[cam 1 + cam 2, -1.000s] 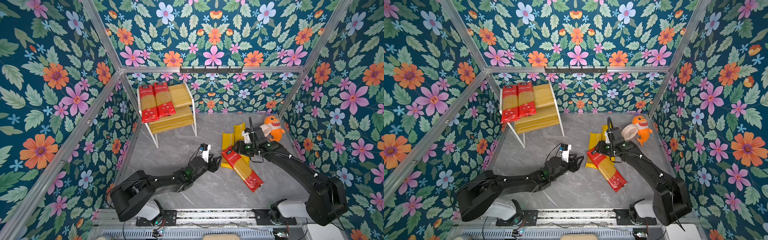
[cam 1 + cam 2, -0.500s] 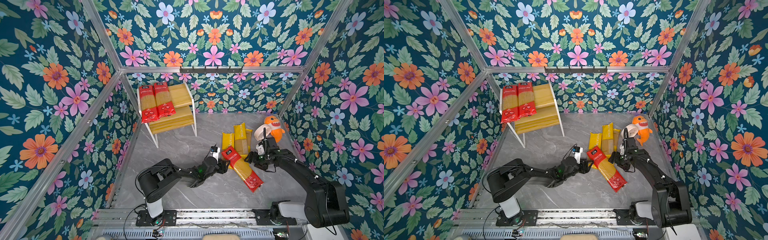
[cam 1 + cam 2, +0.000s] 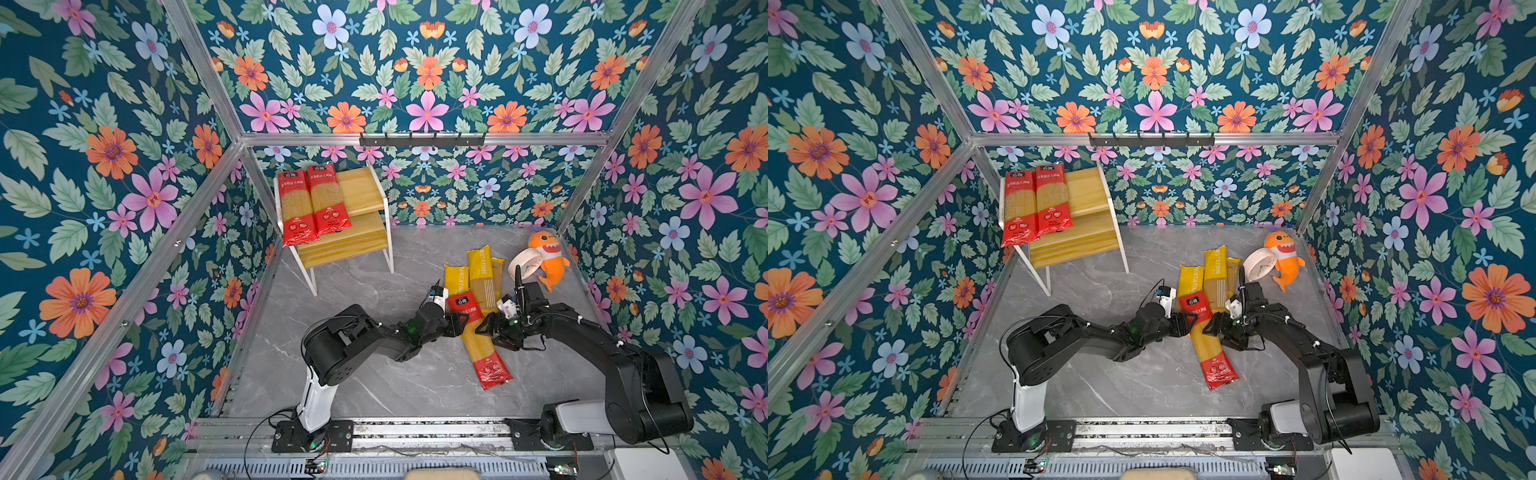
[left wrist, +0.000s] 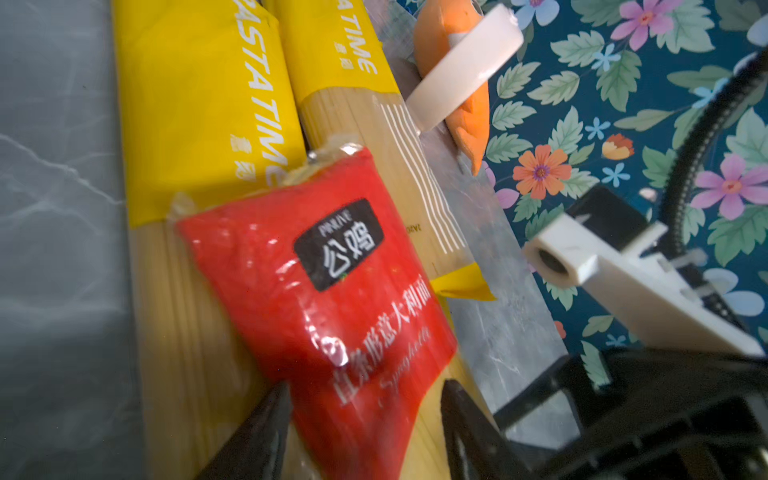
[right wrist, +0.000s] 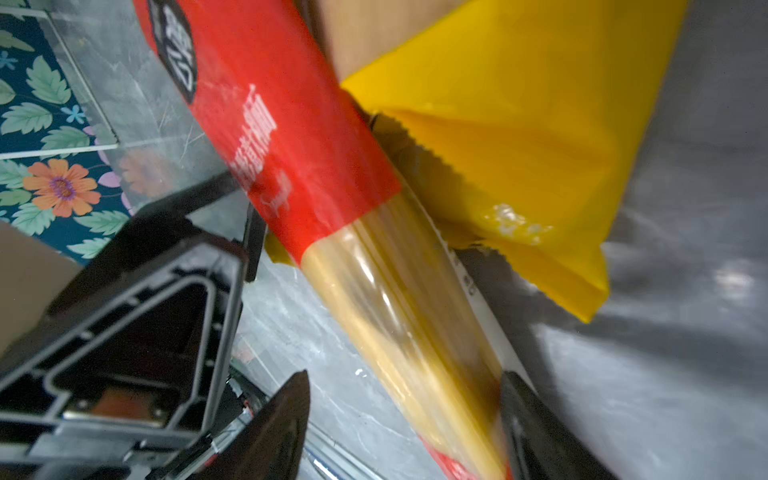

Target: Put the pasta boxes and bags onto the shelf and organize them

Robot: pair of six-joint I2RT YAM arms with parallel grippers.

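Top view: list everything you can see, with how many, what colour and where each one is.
shelf: one, yellowish wood boards on a white frame, back left of the floor
red pasta bags on the shelf: two, red with clear middles, side by side on its left part
loose red pasta bag: one, red, lying slantwise on the floor, one end on the yellow packs
yellow pasta packs: three, yellow, side by side on the floor right of centre
plush shark: one, orange, back right corner
ring: one, white, against the shark
hook rail: one, black, on the back frame
floor: grey marble
left fingers: two, black, apart, astride the loose bag's labelled end
right fingers: two, black, apart, astride its clear middle
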